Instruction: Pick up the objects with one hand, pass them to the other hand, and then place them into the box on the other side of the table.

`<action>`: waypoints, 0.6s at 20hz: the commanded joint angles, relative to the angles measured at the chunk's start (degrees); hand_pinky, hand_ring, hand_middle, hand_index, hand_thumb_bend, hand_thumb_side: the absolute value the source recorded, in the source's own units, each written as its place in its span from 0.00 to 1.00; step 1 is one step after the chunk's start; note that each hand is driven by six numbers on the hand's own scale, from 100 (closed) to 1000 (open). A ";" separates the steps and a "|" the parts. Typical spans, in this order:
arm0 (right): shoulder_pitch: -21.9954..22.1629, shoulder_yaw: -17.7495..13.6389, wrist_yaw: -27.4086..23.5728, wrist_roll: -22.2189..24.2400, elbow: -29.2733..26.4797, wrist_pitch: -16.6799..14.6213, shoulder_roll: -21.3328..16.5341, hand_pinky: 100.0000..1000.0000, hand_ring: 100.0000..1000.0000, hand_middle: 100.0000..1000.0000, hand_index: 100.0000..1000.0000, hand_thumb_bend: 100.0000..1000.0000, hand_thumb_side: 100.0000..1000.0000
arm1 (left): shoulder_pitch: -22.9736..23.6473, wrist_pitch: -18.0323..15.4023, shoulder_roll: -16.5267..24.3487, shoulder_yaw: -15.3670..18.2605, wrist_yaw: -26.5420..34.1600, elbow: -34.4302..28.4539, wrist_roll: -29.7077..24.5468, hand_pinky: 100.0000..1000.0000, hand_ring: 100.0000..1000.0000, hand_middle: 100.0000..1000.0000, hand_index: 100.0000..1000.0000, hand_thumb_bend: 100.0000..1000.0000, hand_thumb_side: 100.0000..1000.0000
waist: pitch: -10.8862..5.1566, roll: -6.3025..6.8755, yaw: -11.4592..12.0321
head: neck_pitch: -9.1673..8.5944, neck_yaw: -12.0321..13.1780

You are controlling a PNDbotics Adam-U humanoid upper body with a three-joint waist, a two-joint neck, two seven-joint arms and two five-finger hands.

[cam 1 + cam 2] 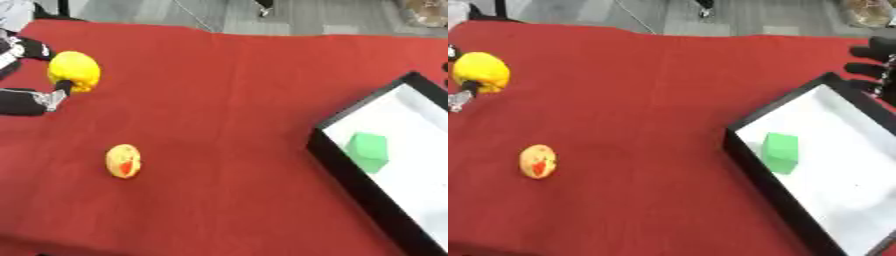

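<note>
Left hand: the left hand (pixel 31 97) comes in at the left edge of the red tablecloth (pixel 227 100); its dark fingers (pixel 33 49) curl round the yellow object (pixel 74 71) from above and below, so it seems to be gripped; whether it is lifted off the cloth or resting on it, I cannot tell.
Right hand: the right hand (pixel 874 62) shows only in the right eye view, at the far right edge beyond the box (pixel 750 150); dark fingers point inward; how far they are open I cannot tell; it appears to hold nothing.
Task things: the yellow object is at the far left, in the left hand; a small orange-yellow piece with a red patch (pixel 123 160) lies free on the cloth, nearer the front and well apart from both hands; a green block (pixel 367 151) already sits inside the white-floored box on the right.
Risk, handover: the two hands are well apart, so the pass needs a long carry across the table; the rounded yellow object could slip out of the fingers or drop between hands if released before the other hand closes.
Risk, box: the box's black rim is raised; a low carry could catch it.
</note>
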 commanded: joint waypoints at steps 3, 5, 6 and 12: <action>-3.84 1.90 -0.32 1.11 -2.11 0.03 -1.01 1.00 1.00 1.00 1.00 0.00 0.53 | -1.12 -0.73 -2.90 -1.00 -4.78 -3.67 2.13 0.88 0.73 0.51 0.59 0.00 0.14 | -1.74 -0.58 -0.03 | 0.36 -0.49; -5.70 3.17 0.19 1.86 -2.64 -0.46 -0.77 1.00 1.00 1.00 1.00 0.00 0.52 | -1.46 -1.07 -4.67 -1.56 -6.56 -4.61 3.49 0.87 0.72 0.50 0.59 0.00 0.14 | -1.92 -0.59 -0.11 | 0.58 -0.71; -6.59 3.85 0.65 2.34 -2.86 -0.85 -0.64 1.00 1.00 1.00 1.00 0.00 0.52 | -1.65 -1.25 -5.51 -1.85 -7.50 -5.02 4.27 0.86 0.72 0.50 0.59 0.00 0.13 | -2.00 -0.59 -0.13 | 0.64 -0.81; -11.69 7.44 3.65 4.26 -3.24 -2.88 0.52 1.00 1.00 1.00 1.00 0.00 0.47 | -2.48 -2.60 -9.96 -3.08 -13.45 -5.68 8.27 0.85 0.72 0.50 0.59 0.00 0.12 | -2.60 -0.65 -0.33 | 0.79 -1.57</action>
